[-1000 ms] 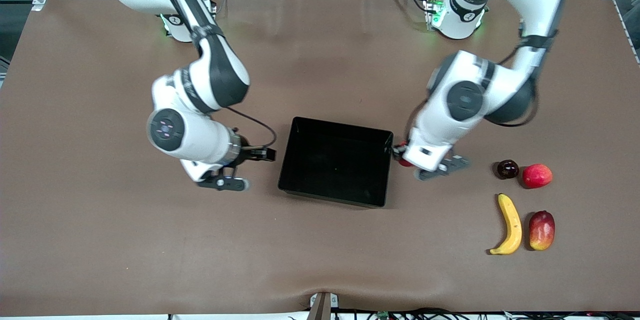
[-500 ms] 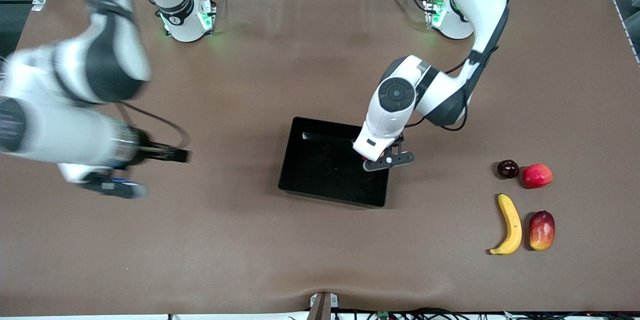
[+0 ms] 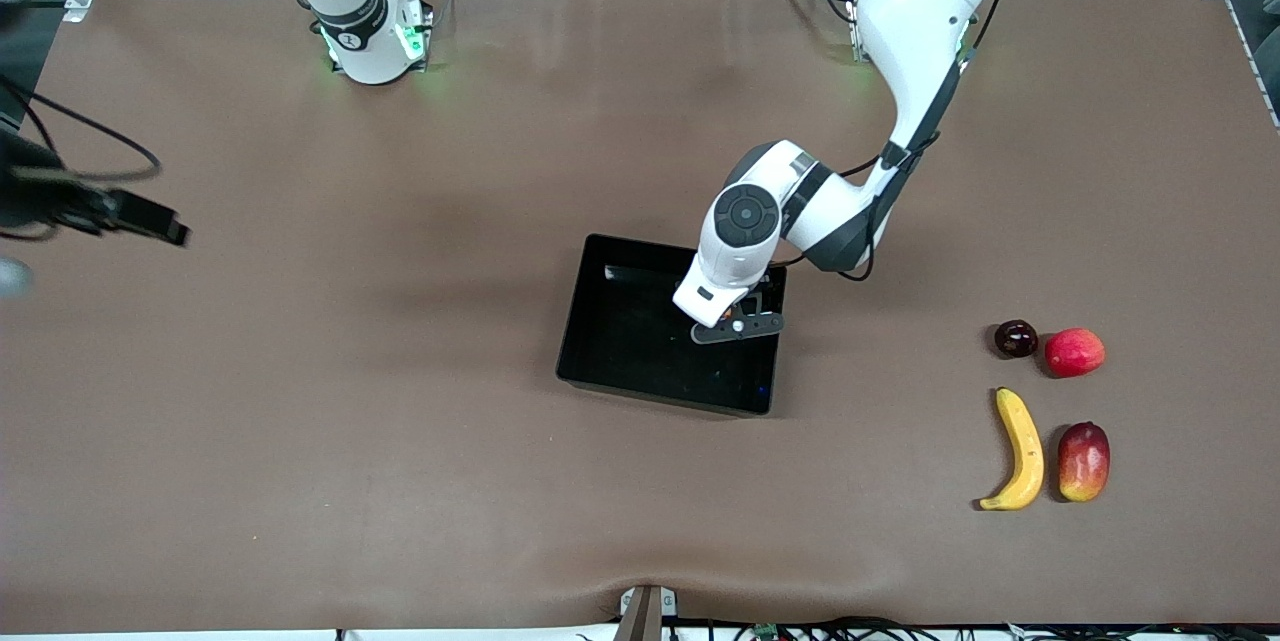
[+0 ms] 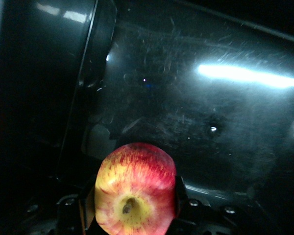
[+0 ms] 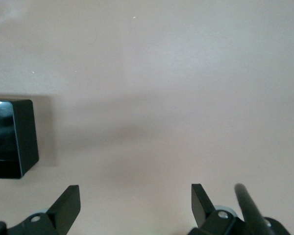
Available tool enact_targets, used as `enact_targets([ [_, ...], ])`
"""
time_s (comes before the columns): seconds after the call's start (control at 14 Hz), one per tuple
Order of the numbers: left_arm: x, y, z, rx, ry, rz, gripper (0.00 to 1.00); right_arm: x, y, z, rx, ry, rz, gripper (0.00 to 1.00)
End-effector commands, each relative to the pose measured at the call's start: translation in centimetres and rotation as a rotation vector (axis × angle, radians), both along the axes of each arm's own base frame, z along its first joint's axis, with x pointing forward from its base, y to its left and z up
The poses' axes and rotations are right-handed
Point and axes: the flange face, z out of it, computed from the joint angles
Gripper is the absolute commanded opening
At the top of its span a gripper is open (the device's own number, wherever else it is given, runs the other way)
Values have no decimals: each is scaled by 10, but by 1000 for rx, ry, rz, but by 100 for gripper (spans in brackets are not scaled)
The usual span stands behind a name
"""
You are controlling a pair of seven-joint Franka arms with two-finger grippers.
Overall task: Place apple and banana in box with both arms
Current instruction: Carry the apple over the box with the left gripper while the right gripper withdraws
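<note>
My left gripper [image 3: 737, 317] is shut on the apple [image 4: 135, 188] and holds it over the black box [image 3: 640, 351], at the end of the box toward the left arm. In the left wrist view the apple is red with yellow streaks and sits between the two fingers [image 4: 182, 198], with the glossy box floor [image 4: 196, 107] below it. In the front view the hand hides the apple. The banana [image 3: 1022, 448] lies on the table toward the left arm's end. My right gripper [image 5: 135, 200] is open and empty over bare table, with a corner of the box [image 5: 12, 137] in its view.
Beside the banana lies a red-yellow mango [image 3: 1084, 461]. Farther from the front camera are a small dark round fruit [image 3: 1015, 338] and a red-pink round fruit [image 3: 1074, 352]. The right arm [image 3: 60, 201] is at the table's edge, mostly out of the front view.
My left gripper has carried the apple from beside the box's wall to over its inside. My right arm has swung away from the box toward its own end of the table.
</note>
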Motion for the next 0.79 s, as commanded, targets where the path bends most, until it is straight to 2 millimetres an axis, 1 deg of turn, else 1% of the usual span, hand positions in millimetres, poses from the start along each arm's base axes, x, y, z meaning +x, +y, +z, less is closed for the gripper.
enact_targets([
  [0.0, 2, -1, -12, 17, -3, -7, 8, -45, -30, 22, 4, -22, 5, 100],
  [0.07, 3, 0, -13, 19, -2, -6, 43, -59, -35, 27, -11, -28, 4, 100],
  [0.14, 5, 1, -9, 17, -8, -4, 99, -72, -38, 35, -31, -36, 7, 100],
  [0.21, 8, 1, 0, 16, -18, -4, 100, -83, -41, 34, -29, -28, 14, 100],
  [0.29, 14, 3, 20, 32, -38, -13, 100, -92, -43, 28, -22, -20, 36, 100],
  [0.36, 24, 8, 52, 69, -66, -33, 100, -95, -45, 26, -20, -20, 39, 100],
  [0.43, 35, 14, 84, 92, -77, -34, 100, -93, -50, 25, -19, -17, 40, 100],
  [0.5, 53, 32, 112, 102, -67, -22, 100, -93, -50, 26, -19, -20, 56, 100],
  [0.57, 69, 56, 138, 107, -63, -18, 100, -92, -50, 30, -21, -29, 60, 100],
  [0.64, 82, 80, 150, 103, -61, -25, 100, -91, -51, 34, -24, -37, 57, 100],
  [0.71, 95, 105, 156, 91, -58, -40, 100, -91, -54, 37, -26, -44, 52, 100],
])
